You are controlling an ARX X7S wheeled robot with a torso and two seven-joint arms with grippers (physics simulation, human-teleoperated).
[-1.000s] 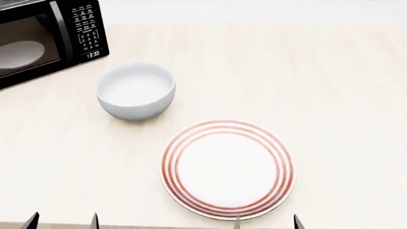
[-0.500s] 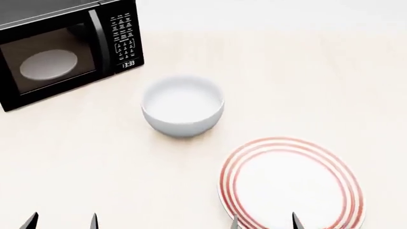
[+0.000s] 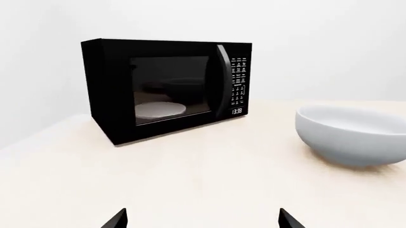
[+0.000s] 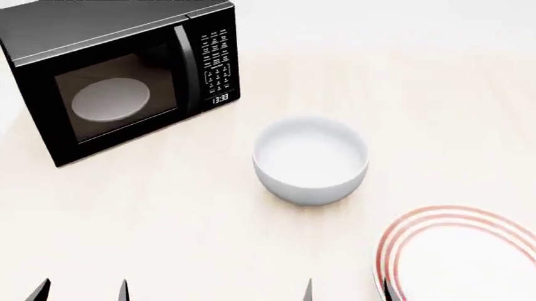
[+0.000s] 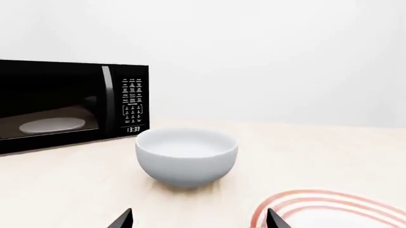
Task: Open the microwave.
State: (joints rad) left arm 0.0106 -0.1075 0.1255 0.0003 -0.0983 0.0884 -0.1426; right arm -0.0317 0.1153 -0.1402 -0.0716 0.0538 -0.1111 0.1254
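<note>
Microwave (image 4: 125, 75): glossy black casing, reflective glass door, matt grey top. Bowl (image 4: 310, 160): smooth white glazed look. Table (image 4: 167, 219): pale matt wood-look. Plate (image 4: 456, 254): smooth, red-ringed

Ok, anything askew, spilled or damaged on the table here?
Nothing stands out. The microwave sits flat with its door shut, merely angled to the table edge. The white bowl is upright and empty, and the red-ringed plate lies flat. No spills.
</note>
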